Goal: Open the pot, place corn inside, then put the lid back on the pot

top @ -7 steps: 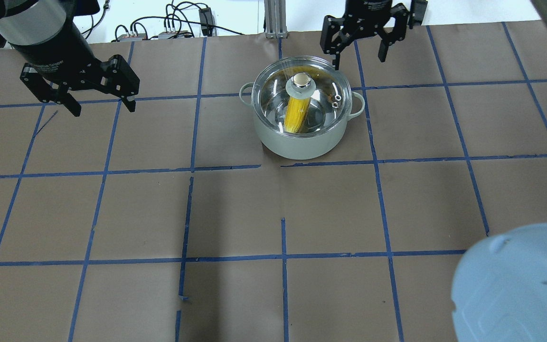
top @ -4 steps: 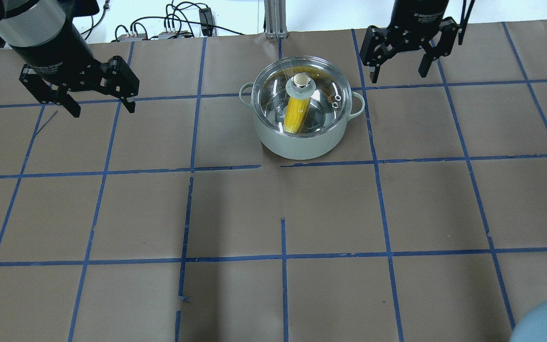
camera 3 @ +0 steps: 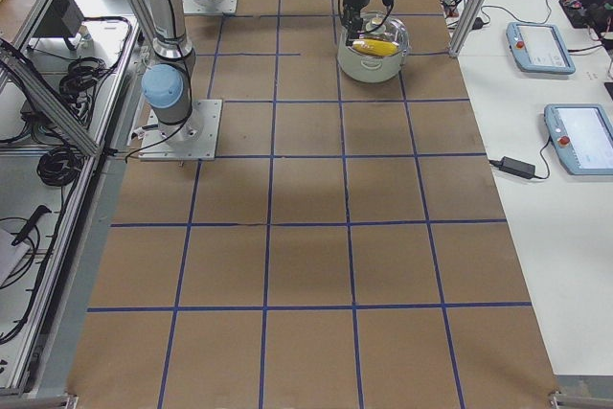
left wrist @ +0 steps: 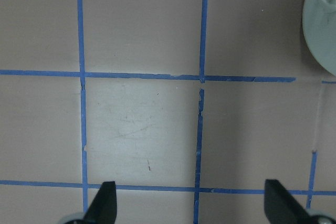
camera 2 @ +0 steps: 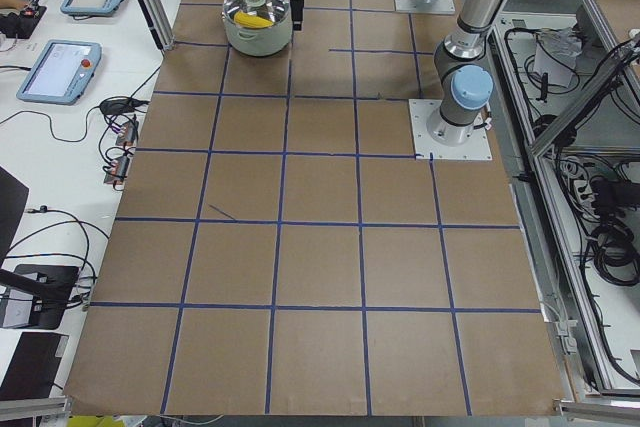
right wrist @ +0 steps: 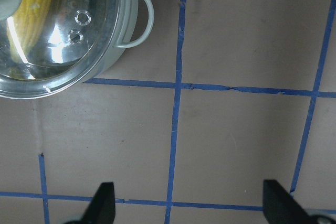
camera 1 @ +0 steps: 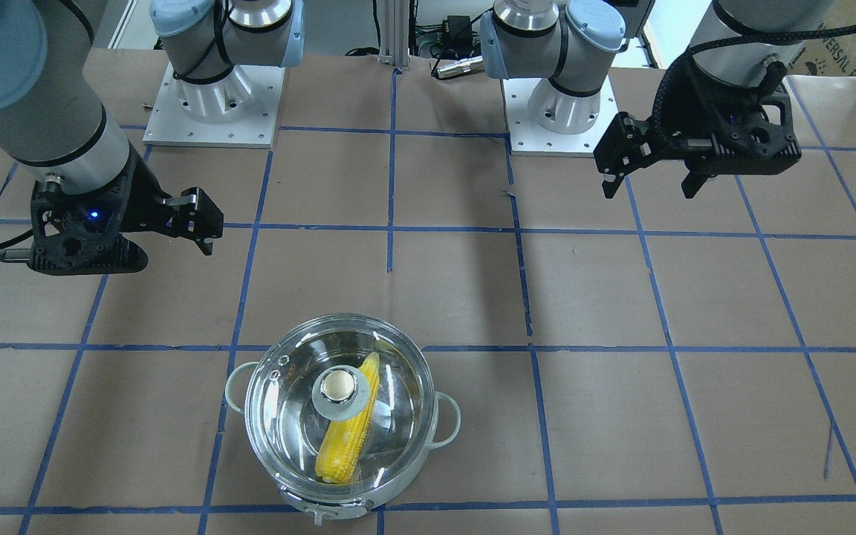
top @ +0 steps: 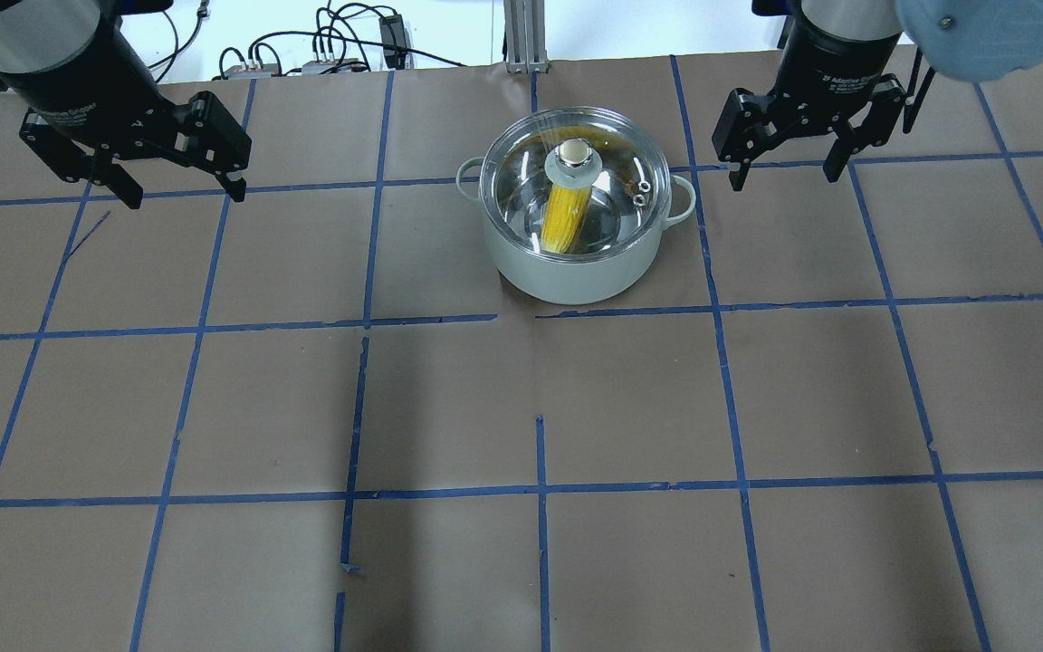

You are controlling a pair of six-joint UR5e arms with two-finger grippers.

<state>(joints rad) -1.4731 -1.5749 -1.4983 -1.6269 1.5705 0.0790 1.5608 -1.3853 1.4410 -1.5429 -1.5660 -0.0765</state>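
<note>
The pot stands at the far middle of the table, with the glass lid seated on it and its knob on top. The corn lies inside and shows through the lid. My left gripper is open and empty, well to the pot's left. My right gripper is open and empty, just to the right of the pot's handle. In the front-facing view the corn lies under the lid. The right wrist view shows the pot's handle and the lid at top left.
Brown paper with a blue tape grid covers the table. Cables and adapters and an aluminium post sit past the far edge. The arm bases are bolted at the robot's side. Tablets lie on the white side table.
My right gripper has moved right, from behind the pot to beside its right handle. My left gripper has drawn slightly back and left. The pot, lid and corn have not moved.
</note>
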